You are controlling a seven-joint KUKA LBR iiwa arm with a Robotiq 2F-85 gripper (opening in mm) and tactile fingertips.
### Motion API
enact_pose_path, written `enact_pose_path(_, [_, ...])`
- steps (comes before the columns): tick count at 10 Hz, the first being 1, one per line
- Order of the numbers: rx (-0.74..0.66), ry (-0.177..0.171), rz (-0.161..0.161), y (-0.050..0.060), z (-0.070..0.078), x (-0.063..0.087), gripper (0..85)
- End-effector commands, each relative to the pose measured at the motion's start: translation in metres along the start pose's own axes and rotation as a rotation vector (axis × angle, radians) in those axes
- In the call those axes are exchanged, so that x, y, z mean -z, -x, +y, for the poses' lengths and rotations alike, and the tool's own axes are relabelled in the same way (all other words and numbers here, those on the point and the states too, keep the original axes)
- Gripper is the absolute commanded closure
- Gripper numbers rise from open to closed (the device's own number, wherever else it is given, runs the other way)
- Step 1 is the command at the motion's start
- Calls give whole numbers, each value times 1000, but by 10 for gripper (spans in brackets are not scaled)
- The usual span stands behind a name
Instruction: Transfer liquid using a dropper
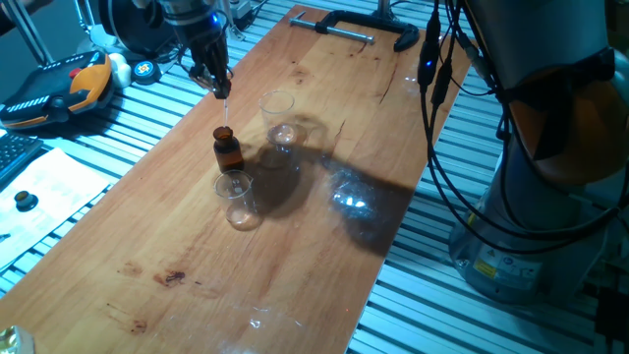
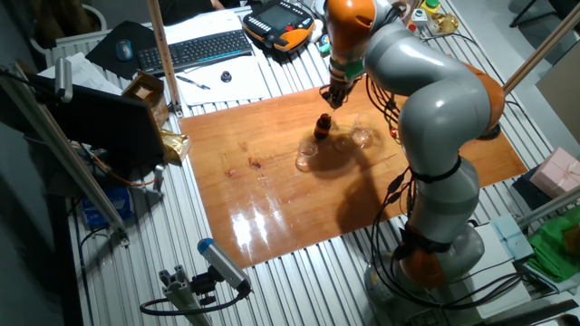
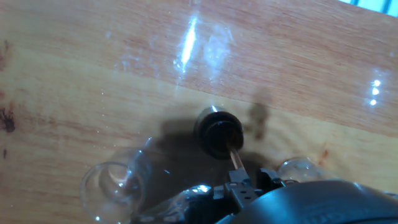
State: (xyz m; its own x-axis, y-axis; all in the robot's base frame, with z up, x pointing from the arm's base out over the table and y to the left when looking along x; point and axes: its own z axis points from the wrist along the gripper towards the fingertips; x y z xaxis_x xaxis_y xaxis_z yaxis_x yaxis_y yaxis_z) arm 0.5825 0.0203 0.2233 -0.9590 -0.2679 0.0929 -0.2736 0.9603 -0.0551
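**Dropper over the bottle mouth: keep it plumb**

Dropper [image 1: 224,106] hanging upright, pinched in the gripper [image 1: 220,87], tip right at the neck of the brown bottle [image 1: 227,150]; hard to tell if it's inside yet. Looks like the draw-up step. Best to keep it vertical, lower slowly, centred on the opening like in the hand view. Near beaker [image 1: 234,197] just beside the bottle, far beaker [image 1: 278,116] behind, so no sideways swings.

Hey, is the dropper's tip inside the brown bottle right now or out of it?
Cannot tell; it's right around the mouth, in or out. The dropper hangs upright from the pincer, its lower end at about the brown bottle neck, but the tip itself can't be made out.
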Motion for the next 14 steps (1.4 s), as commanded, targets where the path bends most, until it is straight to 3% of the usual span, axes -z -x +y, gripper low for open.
enact_pose_path(1, [0,0,5,-1,0,4,673])
enact_pose_path(6, [-4,-27,28,-14,-6,21,670])
enact_pose_path(9, [22,-87,13,-21,-15,19,670])
enact_pose_path(14, [32,-73,11,-22,-16,18,673])
